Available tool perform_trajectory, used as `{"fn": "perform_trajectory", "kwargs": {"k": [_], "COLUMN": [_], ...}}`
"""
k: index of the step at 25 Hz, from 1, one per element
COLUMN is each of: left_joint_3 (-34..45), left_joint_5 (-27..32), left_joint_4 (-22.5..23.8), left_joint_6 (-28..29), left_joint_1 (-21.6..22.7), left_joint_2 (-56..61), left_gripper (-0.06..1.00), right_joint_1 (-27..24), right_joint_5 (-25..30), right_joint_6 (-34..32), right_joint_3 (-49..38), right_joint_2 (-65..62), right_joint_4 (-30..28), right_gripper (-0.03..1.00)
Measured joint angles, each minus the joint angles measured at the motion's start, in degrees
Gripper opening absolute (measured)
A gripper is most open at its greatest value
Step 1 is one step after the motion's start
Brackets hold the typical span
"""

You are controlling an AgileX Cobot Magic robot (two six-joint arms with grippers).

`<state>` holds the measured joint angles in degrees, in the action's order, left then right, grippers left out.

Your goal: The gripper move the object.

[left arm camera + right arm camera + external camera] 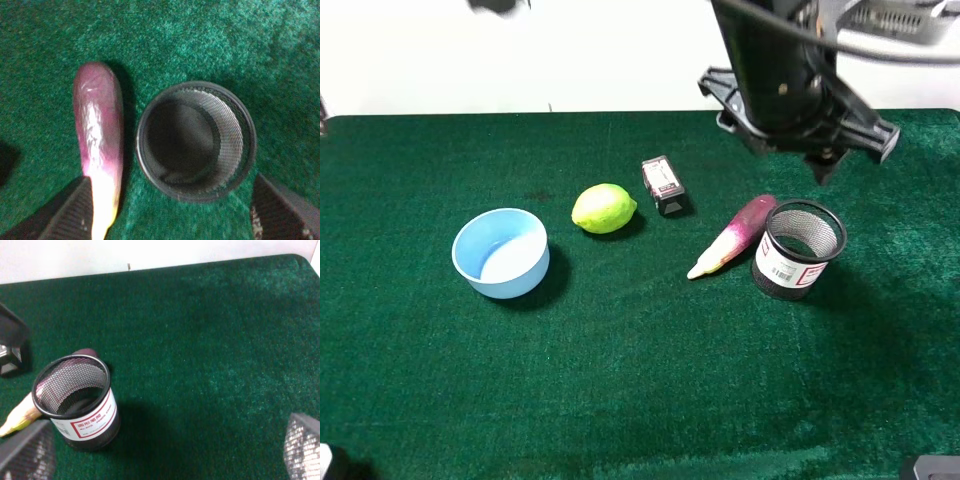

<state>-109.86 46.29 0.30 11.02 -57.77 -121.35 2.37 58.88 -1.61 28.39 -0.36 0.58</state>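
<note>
The black wire-mesh cup (798, 250) with a white, red-printed label stands upright on the green cloth at the right. It also shows in the left wrist view (196, 141) and the right wrist view (76, 401). My left gripper (810, 130) reaches across and hangs above and just behind the cup. It is open and empty (175, 220), looking down at a slant into the cup with one finger (65, 215) on either side. My right gripper (165, 450) is open and empty, high and in front of the cup to its right.
A purple vegetable with a pale tip (732, 236) lies against the cup's left side (99, 150). A black box (662, 185), a lime (604, 208) and a light blue bowl (501, 252) sit further left. The table's back edge meets a white wall.
</note>
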Motion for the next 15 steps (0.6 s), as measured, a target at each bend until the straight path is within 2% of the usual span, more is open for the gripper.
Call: {"fn": "perform_trajectory", "kwargs": {"k": [15], "left_joint_3": [-0.3], "left_joint_5": [20.2], "left_joint_4": [0.1], "left_joint_6": [0.0], "left_joint_1": [0.0], "left_joint_2": [9.2], "left_gripper": [0.67], "right_joint_1": [0.0], "right_joint_5": [0.0], "right_joint_6": [0.0], "right_joint_3": [0.0], "right_joint_2": [0.0], "right_joint_4": [0.0], "right_gripper": [0.7]}}
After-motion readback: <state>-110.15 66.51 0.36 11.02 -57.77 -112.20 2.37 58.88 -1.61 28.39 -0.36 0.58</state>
